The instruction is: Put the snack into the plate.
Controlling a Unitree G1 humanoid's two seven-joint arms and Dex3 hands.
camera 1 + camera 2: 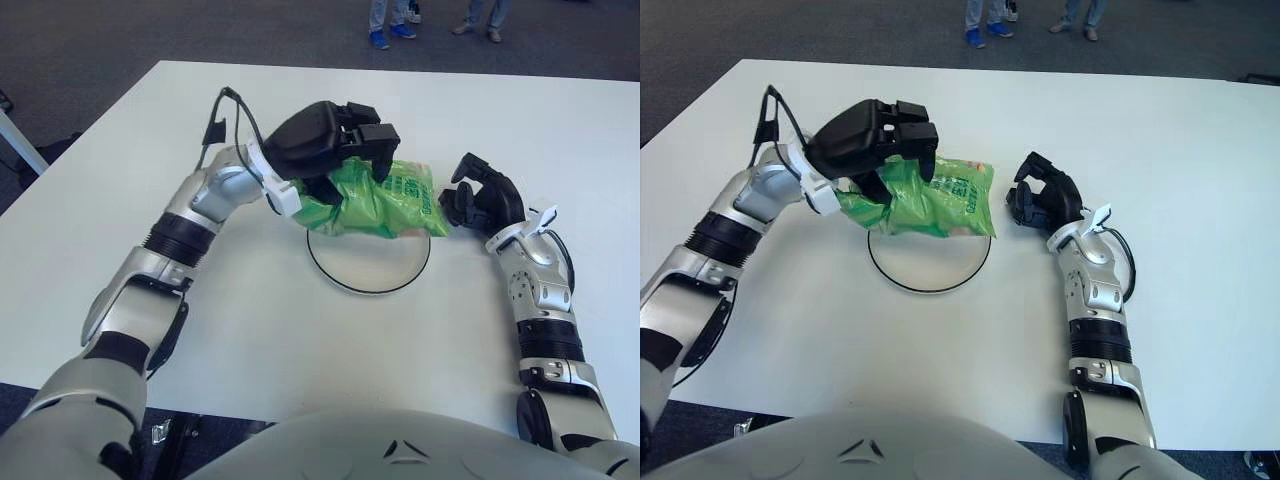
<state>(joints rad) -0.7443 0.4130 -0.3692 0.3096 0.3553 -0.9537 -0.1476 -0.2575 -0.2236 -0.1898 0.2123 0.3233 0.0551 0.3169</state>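
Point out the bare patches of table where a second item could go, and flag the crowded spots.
Bare table runs along the near edge below the plate, and across the far side behind both hands. Crowded: over the plate, where the left robot hand holds the snack bag, and the narrow gap to the right robot hand beside it.

left hand point(335, 150) with green snack bag point(385, 200) blocks far half of plate point(365, 275); near rim uncovered. right hand point(480, 200), fingers curled, shows just right of plate, narrow gap to bag's right edge. bare white table point(250, 330) near, left and far: open approach.
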